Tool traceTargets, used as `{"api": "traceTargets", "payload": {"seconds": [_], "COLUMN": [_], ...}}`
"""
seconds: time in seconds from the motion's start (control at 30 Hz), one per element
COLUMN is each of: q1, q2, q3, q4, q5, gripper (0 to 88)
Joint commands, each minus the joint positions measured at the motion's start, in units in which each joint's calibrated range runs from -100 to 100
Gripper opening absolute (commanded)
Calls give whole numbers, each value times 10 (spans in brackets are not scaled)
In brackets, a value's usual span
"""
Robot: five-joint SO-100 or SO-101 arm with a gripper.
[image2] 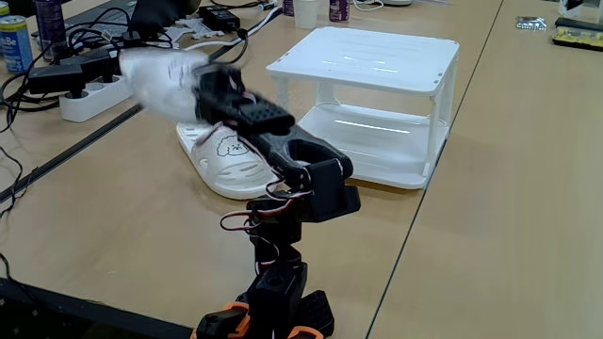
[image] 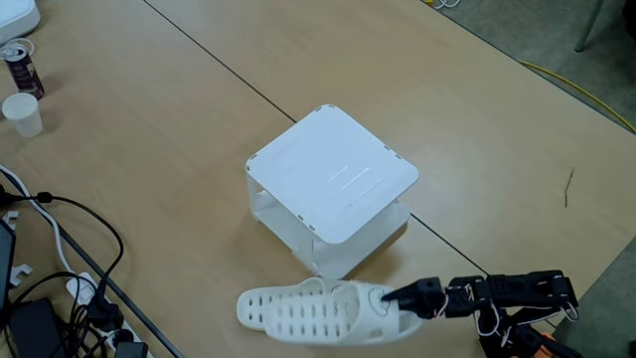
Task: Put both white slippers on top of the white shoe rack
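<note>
Only blurred white slipper (image2: pixel 160 71) aloft.

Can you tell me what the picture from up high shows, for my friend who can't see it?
A black robot gripper holds a white slipper above a wooden table, in front of a white shoe rack with nothing on top.

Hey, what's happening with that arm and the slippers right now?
Tool holding a white slipper aloft. Second slipper alongside, on table. Shoe rack top bare. Nothing in the way.
</note>
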Motion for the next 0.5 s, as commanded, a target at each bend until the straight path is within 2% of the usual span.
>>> {"api": "traceTargets", "payload": {"seconds": [0.0, 0.17, 0.47], "q1": [3, 17, 134], "q2": [0, 53, 271], "q3": [-147, -234, -445], "q4": [0, 2, 2], "q5": [4, 4, 4], "gripper": [7, 7, 7]}}
